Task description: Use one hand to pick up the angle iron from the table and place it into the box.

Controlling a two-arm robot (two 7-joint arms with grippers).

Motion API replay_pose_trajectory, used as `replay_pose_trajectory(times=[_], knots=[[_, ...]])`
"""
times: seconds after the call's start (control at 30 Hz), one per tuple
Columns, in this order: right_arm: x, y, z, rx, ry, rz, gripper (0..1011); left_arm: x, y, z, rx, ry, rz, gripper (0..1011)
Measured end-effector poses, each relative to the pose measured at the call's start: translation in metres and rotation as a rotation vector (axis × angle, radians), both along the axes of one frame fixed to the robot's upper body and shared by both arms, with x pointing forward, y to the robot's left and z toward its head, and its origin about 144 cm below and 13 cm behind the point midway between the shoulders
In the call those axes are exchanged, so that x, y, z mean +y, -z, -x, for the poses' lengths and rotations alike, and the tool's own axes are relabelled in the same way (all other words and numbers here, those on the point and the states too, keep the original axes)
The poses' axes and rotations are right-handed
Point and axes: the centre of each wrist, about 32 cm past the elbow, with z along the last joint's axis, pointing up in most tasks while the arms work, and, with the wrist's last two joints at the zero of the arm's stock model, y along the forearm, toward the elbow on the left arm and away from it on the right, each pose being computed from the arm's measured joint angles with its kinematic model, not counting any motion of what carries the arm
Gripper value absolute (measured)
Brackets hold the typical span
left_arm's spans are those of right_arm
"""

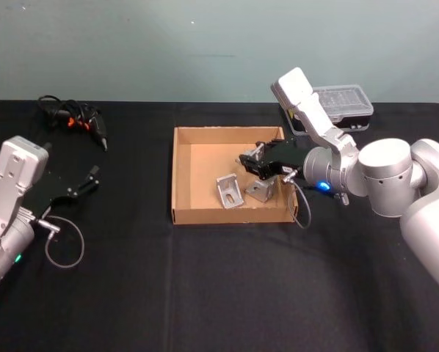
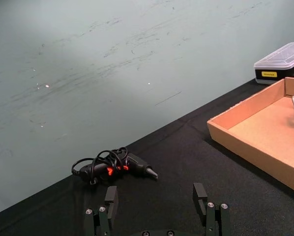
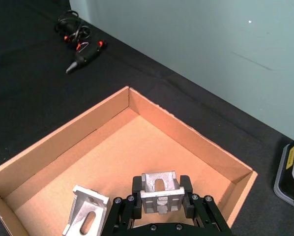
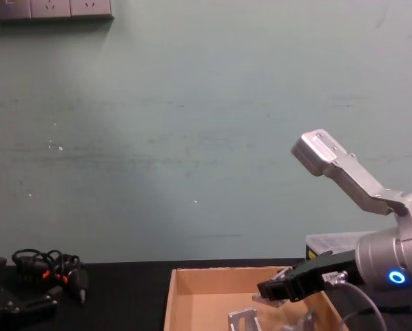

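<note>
my right gripper (image 1: 255,163) hangs over the box (image 1: 181,176) w/ fingers pinching an angle iron (image 3: 160,191), held just above the cardboard floor. a 2nd angle iron (image 1: 230,191) lies in the box beside it. my left gripper (image 1: 93,177) sits parked at the table's (image 1: 205,286) left side, fingers spread, nothing btwn them.

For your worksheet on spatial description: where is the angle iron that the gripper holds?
In the right gripper, the held angle iron is over the box, beside a second angle iron.
</note>
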Motion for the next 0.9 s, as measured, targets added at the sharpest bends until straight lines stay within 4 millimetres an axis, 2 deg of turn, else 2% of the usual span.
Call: replay_pose_trajectory(times=[0.7, 0.77, 0.9], knots=[[0.0009, 0.0062, -0.0034, 0.018, -0.024, 0.039, 451, 0.0000, 0.0000, 0.0000, 0.000, 0.000, 0.000, 1000], [0.0007, 0.0072, -0.0027, 0.018, -0.023, 0.042, 471, 0.0000, 0.0000, 0.0000, 0.000, 0.000, 0.000, 1000], [0.0003, 0.0079, -0.0016, 0.009, -0.020, 0.042, 589, 0.0000, 0.0000, 0.0000, 0.000, 0.000, 0.000, 1000]])
